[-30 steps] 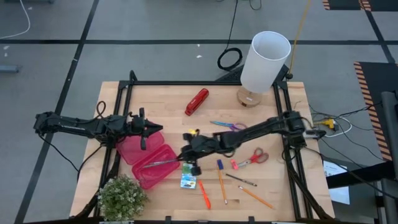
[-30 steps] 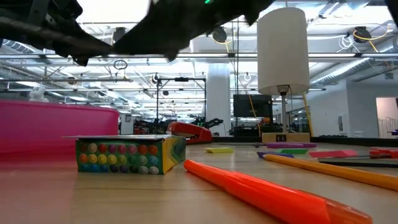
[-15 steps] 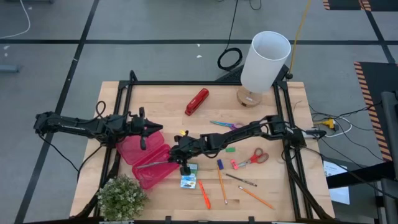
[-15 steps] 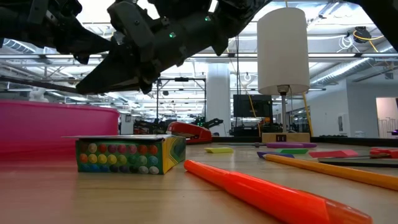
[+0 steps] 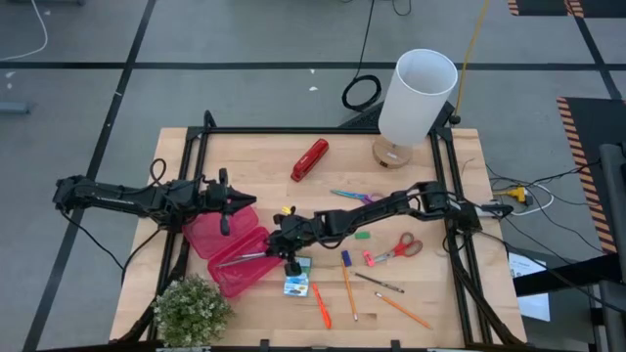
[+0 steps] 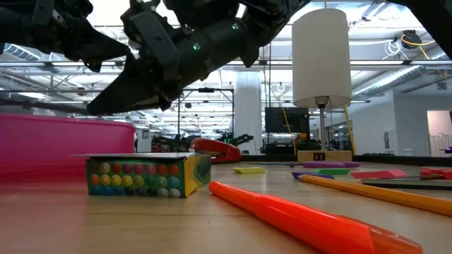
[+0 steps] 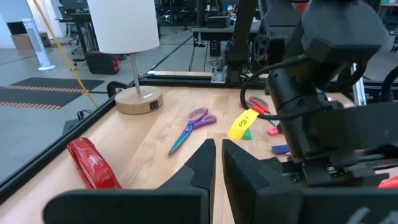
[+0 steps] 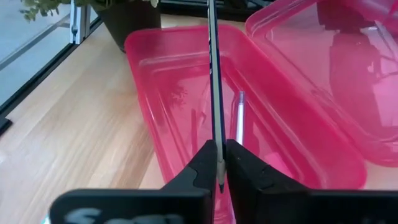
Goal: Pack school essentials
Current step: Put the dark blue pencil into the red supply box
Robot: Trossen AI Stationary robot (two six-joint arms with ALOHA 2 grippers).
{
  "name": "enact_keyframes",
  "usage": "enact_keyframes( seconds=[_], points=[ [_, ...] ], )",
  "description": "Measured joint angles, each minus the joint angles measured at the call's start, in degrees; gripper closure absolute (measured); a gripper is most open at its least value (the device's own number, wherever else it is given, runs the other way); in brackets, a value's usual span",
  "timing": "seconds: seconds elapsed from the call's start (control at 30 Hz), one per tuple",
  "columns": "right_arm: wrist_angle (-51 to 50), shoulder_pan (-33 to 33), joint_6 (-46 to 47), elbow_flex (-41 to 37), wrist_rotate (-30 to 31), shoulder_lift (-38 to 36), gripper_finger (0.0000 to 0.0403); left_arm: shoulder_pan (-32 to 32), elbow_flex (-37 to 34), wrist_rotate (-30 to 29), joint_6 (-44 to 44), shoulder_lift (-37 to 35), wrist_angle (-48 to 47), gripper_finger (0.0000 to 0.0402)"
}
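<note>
As overhead shows, the right jaws [image 8: 217,163] clamp a pencil [image 8: 214,87] above the pink case [image 8: 180,87]; left jaws [image 7: 217,163] together.

A pale wooden table [image 5: 264,156] is sitting inside a black metal frame [image 5: 313,130] on a grey floor [image 5: 245,39] that dark lines are crossing in a grid. A black cable [image 5: 362,93] is lying coiled on the floor behind the table, beside a white lamp [image 5: 416,95] standing on a round wooden base at the far edge. Orange and black hazard tape [image 5: 580,137] is showing at the right. In the low view a large hall is stretching away behind the table, with a white column [image 6: 247,113], ceiling beams [image 6: 395,67] and bright lights glowing overhead.
</note>
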Motion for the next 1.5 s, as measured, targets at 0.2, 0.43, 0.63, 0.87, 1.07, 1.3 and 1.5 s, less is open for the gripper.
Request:
enact_keyframes(
  seconds=[0.2, 0.43, 0.63, 0.87, 1.07, 1.3, 1.5],
  points=[
    [-0.35, -0.01, -0.69, 0.0, 0.02, -0.09, 0.0364, 0.0, 0.0, 0.02, 0.0, 0.0, 0.0, 0.0369],
    [-4.44, -0.28, -0.7, -0.02, 0.03, -0.27, 0.0332, 0.0, 0.0, 0.04, 0.02, 0.01, -0.02, 0.0369],
    [-8.88, -0.28, -0.68, -0.02, 0.13, -4.16, 0.0305, 0.0, 0.0, 0.07, 0.02, 0.0, -0.04, 0.0369],
    [-18.88, 2.02, 0.07, -0.19, 0.8, -12.13, 0.0285, 0.0, 0.0, 0.09, 0.02, 0.02, -0.09, 0.0369],
    [-29.58, 7.97, 2.53, -5.94, 10.47, -20.0, 0.0284, -0.02, 0.0, 1.46, -0.26, 0.0, -0.15, 0.0369],
    [-30.75, 15.42, 14.56, -20.25, 18.42, -31.97, 0.0284, -0.04, 0.02, 1.53, -0.28, 0.07, -0.18, 0.0369],
    [-30.74, 21.49, 27.26, -32.67, 22.96, -41.56, 0.0284, -0.02, 0.02, 1.55, -1.17, 0.07, -0.15, 0.0369]
  ],
)
